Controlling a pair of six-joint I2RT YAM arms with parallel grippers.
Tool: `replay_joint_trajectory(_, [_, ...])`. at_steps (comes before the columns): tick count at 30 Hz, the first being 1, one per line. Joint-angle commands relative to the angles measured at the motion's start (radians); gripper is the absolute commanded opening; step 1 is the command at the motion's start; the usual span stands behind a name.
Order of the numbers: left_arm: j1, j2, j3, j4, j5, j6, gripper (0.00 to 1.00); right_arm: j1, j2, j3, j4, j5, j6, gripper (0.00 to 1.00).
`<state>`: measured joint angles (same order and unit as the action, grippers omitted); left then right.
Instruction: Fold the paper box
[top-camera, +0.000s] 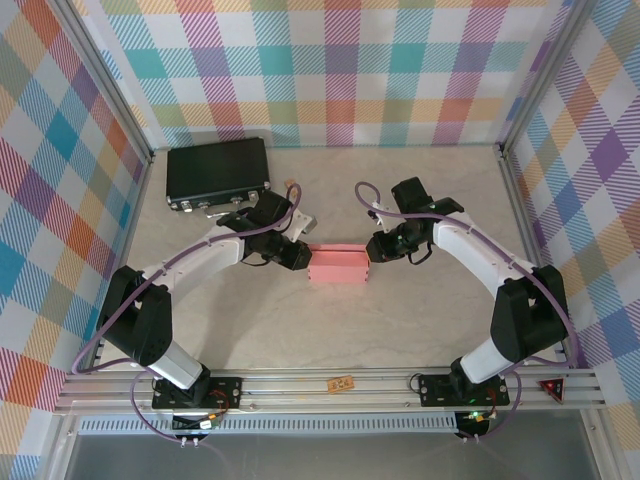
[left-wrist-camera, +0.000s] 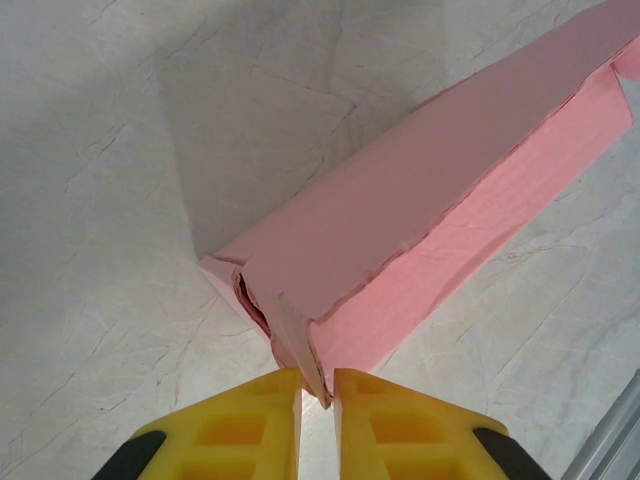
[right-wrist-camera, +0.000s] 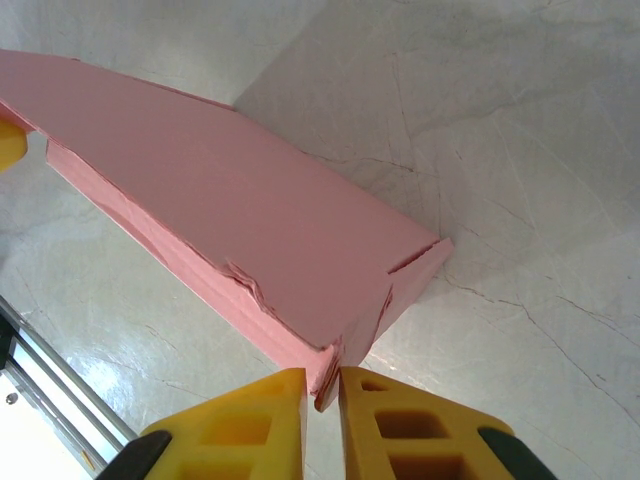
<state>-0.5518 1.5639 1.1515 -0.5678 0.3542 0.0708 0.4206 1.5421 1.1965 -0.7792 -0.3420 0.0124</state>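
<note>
The paper box (top-camera: 340, 266) lies on the surface (top-camera: 300, 330), directly between the two grippers. The left gripper (left-wrist-camera: 318, 385) is almost closed, pinching the box's end corner at its fingertips. The right gripper (right-wrist-camera: 322, 385) pinches the opposite end likewise. For a clean crease, both should squeeze evenly and level (one card edge already looks crumpled), without tugging apart.

A black case (top-camera: 219, 172) lies far left on the table (top-camera: 300, 330); a tan, perhaps wooden block (top-camera: 341, 383) nearer.
</note>
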Motion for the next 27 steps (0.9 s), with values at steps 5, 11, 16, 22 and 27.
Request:
replay_joint_trajectory(5, [-0.010,0.001,-0.012,0.014,-0.001,0.000,0.16,0.009,0.006,0.029,-0.005,-0.042,0.014,0.18])
replay_joint_trajectory(11, [-0.011,0.000,-0.010,0.013,-0.001,0.001,0.16,0.010,0.015,0.040,-0.017,-0.051,0.012,0.18])
replay_joint_trajectory(16, [-0.013,0.000,-0.009,0.014,-0.004,0.001,0.16,0.010,0.025,0.046,-0.025,-0.054,0.014,0.18])
replay_joint_trajectory(22, [-0.013,0.008,-0.006,0.013,-0.004,0.001,0.16,0.010,0.034,0.059,-0.034,-0.058,0.013,0.18])
replay_joint_trajectory(27, [-0.014,0.013,-0.003,0.011,-0.004,0.002,0.16,0.010,0.042,0.062,-0.038,-0.067,0.017,0.18])
